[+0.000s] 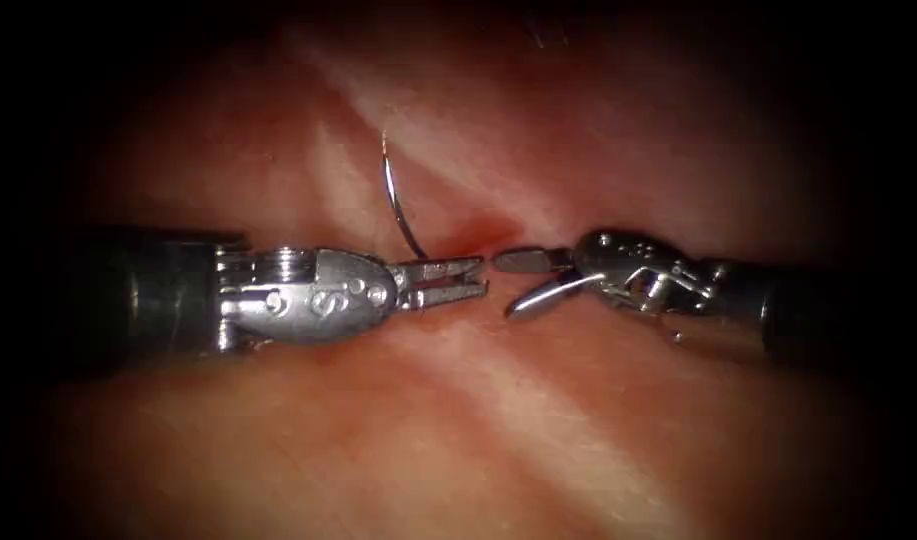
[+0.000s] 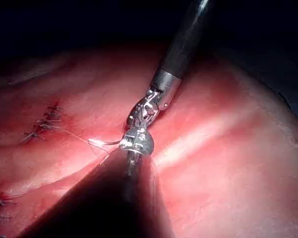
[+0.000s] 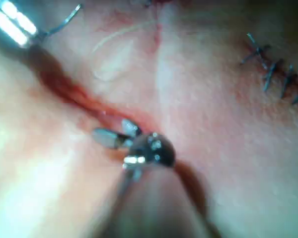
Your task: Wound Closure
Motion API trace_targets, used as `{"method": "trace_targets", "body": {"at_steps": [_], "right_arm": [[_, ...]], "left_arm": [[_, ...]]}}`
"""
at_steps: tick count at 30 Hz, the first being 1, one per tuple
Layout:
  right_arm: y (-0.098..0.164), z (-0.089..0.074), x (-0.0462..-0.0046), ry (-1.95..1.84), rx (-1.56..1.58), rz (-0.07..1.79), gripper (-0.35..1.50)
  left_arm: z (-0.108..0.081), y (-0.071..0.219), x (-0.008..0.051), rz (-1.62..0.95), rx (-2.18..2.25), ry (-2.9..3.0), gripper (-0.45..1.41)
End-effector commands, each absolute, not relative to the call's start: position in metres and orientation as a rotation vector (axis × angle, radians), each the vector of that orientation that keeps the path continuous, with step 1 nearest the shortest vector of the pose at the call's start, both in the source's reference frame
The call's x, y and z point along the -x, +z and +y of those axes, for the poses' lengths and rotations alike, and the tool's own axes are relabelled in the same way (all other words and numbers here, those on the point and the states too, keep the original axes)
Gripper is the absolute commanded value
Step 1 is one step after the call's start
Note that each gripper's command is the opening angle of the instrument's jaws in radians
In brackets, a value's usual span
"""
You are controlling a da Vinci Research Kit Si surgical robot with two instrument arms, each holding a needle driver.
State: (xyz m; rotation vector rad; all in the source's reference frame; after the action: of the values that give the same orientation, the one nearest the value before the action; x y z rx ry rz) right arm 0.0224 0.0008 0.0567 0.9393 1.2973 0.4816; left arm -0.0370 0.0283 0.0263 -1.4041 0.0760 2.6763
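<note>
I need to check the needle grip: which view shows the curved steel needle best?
The endoscope view: the curved steel needle arcs up in full from the left arm's tool, whose jaws hide its lower end, left of the red cut. The left wrist view shows a short piece; the right wrist view, one end. The right arm's tool is open, empty.

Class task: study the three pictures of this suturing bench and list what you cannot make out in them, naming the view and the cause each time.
- Needle, endoscope view: its lower end passes behind the left gripper, so whether that end sits in the tissue is hidden.
- Thread, left wrist view: too thin to follow to the needle.
- Old stitches, right wrist view: blurred, knots unreadable.
- Right gripper, endoscope view: open, holding nothing.
</note>
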Motion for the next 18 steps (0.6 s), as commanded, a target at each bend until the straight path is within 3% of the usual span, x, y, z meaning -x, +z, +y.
{"method": "trace_targets", "body": {"at_steps": [1,12,18], "right_arm": [[0.0569,0.0011,-0.0232,0.485,-0.943,1.304,0.57],[0.0563,0.0021,-0.0228,0.540,-0.988,1.313,0.63],[0.0559,0.0027,-0.0224,0.600,-1.084,1.307,0.54]], "left_arm": [[0.0291,0.0264,0.0374,0.086,1.404,2.681,-0.45],[0.0302,0.0257,0.0375,0.149,1.409,2.690,-0.45],[0.0247,0.0293,0.0384,0.186,1.471,2.707,-0.45]]}}
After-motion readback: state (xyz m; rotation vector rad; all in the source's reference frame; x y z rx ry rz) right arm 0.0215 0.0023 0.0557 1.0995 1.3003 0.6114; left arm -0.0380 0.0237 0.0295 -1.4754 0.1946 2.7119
